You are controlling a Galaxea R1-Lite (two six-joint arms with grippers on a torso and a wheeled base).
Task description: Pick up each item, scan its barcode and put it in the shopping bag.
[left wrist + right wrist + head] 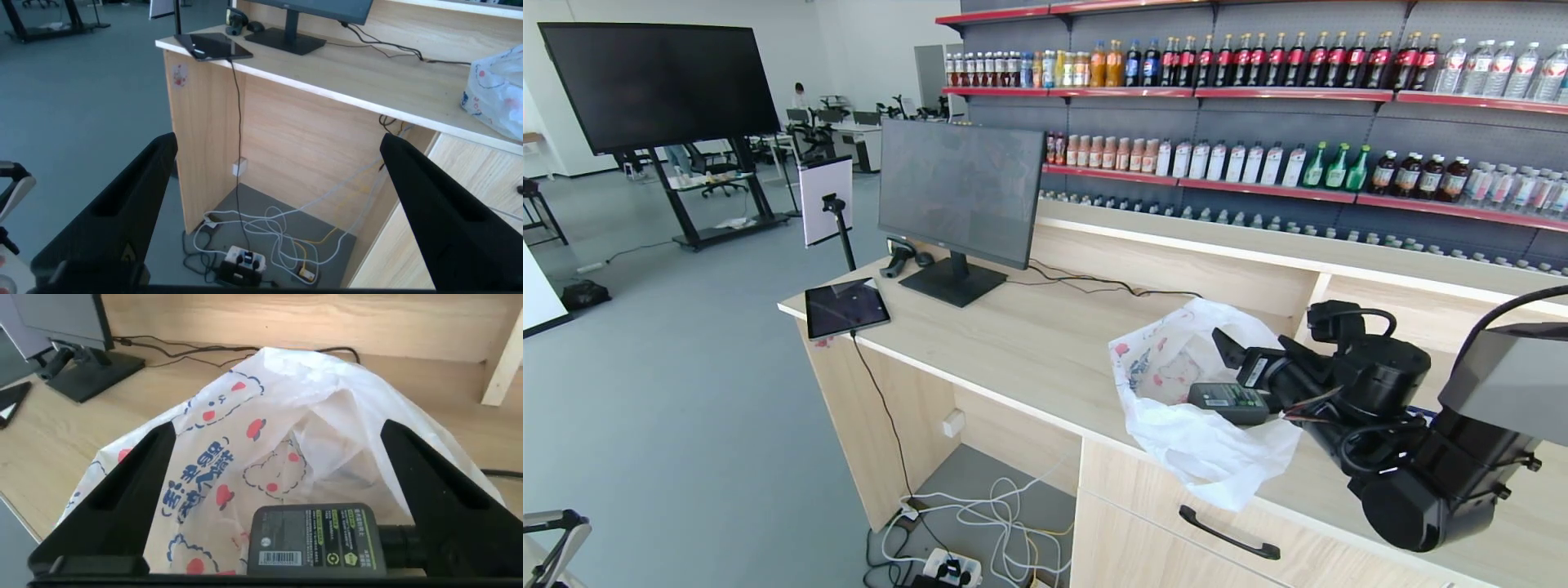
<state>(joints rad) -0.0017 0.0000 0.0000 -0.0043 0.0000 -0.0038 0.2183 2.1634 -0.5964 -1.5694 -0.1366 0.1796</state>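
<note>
Head view: a light wooden counter carries a dark monitor near its back left. A tablet lies at the front left corner, and a handheld scanner sits just beside the monitor's foot. Black cables trail from the monitor along the back edge. Behind the counter are shelves of bottles, whose labels are too small to read.

The white shopping bag sits near the front edge, above a drawer handle, with its mouth gaping toward the right arm. A dark bottle lies flat in that mouth, label face up. The right gripper is right at it, and the arm hides part of the bag's right side.

Left wrist view: the left gripper hangs off the counter's left end above the floor, its fingers spread wide with nothing between them. Beyond it are the counter's side panel, a tangle of white cords and a power strip on the floor.

Right wrist view: the right gripper has its fingers wide apart, one on each side of the bottle and not pressing on it. The bottle's long axis runs across from finger to finger, and a black neck and cap stand at one short end. Its label carries a barcode and small print, too fine to make out. The bag is printed with red hearts, bear outlines and blue characters.
</note>
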